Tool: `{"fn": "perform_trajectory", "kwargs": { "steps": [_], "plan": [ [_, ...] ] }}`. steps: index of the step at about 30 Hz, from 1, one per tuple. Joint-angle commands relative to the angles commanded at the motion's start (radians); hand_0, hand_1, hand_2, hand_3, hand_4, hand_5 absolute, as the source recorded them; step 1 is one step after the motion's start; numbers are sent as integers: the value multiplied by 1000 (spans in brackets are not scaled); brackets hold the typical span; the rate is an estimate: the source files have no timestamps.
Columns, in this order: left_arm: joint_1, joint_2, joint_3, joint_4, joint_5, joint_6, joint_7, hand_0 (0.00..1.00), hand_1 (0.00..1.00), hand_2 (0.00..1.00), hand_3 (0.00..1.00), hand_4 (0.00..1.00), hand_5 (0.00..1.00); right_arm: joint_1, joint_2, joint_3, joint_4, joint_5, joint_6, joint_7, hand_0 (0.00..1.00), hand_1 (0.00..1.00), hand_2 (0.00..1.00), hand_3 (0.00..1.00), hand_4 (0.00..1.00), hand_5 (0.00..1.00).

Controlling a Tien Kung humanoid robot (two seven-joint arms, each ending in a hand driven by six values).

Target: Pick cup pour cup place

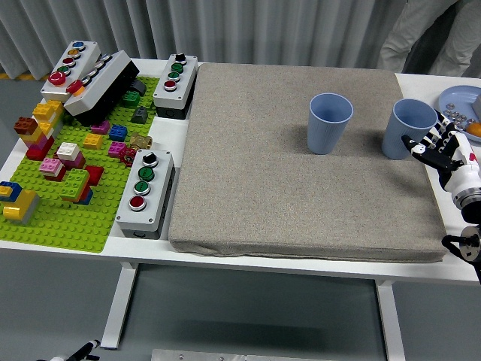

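Across the white table [316,267] I see a thick grey mat [301,162] covering most of the surface, with grey pleated curtains behind and a person's legs [425,34] at the far right corner. I count two blue cups on the mat, both upright: the left cup [329,122] stands alone near the middle, well apart from the right cup [409,128], which sits at the mat's right edge. My right hand [445,150] is just beside the right cup, fingers spread and not closed on it. At the left I count one green baseplate [68,222] with loose bricks and four button boxes. A blue plate [458,98] sits far right.
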Motion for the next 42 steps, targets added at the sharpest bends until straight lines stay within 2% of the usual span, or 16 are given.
{"fn": "perform_trajectory", "kwargs": {
  "steps": [42],
  "plan": [
    [-4, -1, -8, 0, 9, -1, 2, 828, 815, 885, 818, 629, 988, 26, 13, -10, -29, 4, 6, -2, 931, 881, 953, 926, 794, 235]
  ]
}}
